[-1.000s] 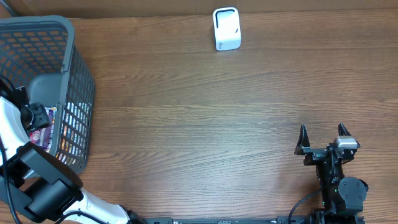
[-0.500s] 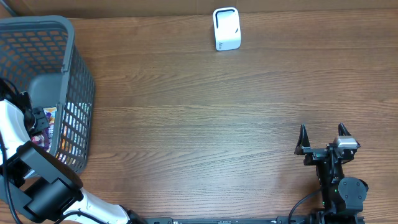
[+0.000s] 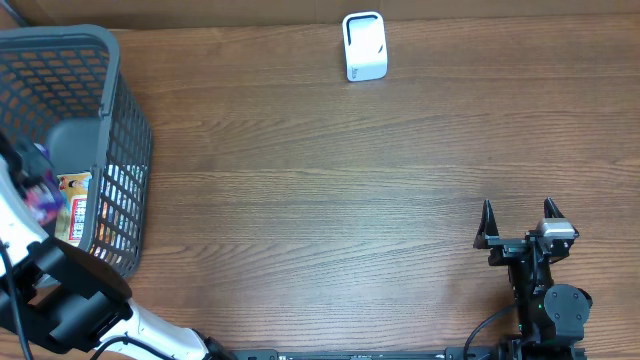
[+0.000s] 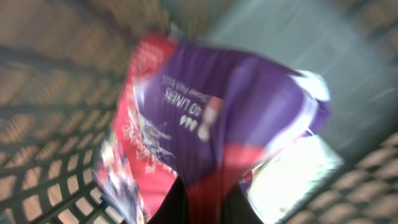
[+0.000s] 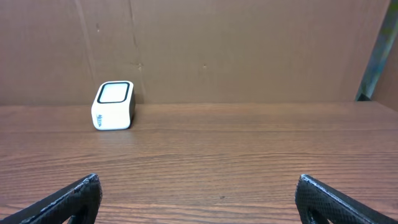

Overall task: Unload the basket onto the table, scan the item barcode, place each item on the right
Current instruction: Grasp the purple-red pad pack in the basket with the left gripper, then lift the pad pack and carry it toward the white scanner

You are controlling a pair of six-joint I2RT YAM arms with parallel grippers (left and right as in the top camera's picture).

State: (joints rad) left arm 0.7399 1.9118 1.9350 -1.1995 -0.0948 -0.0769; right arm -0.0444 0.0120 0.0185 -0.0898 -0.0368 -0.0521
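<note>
- At 9 o'clock in the overhead view, a grey mesh basket (image 3: 120, 130) stands on the wooden table (image 3: 330, 200), and the left arm reaches down into it from the near edge.
- Inside the basket, the left gripper (image 4: 202, 190) is clamped shut on the purple packet (image 4: 236, 118). Its dark fingers pinch the packet's red lower edge at 6 o'clock in the left wrist view.
- The packet is purple and red with white lettering. It is too blurred to read properly, and no barcode can be made out.
- From overhead the purple packet (image 3: 42, 192) is a smear of colour against the basket's 9 o'clock side, within the walls.
- Whether it touches the basket floor cannot be told.
- Just beside it, toward 3 o'clock, a second packet (image 3: 76, 205) in orange and white lies in the basket.
- At 12 o'clock on the table, close to the far edge, sits the white barcode scanner (image 3: 363, 45), well apart from the basket.
- The right wrist view shows the scanner (image 5: 113, 104) upright, with its dark-framed window on top and a brown cardboard wall (image 5: 249, 50) behind it.
- At about 4 o'clock, the right gripper (image 3: 518, 222) has its jaws spread wide with nothing between them. It points toward 12 o'clock, and bare wood lies between it and the scanner.
</note>
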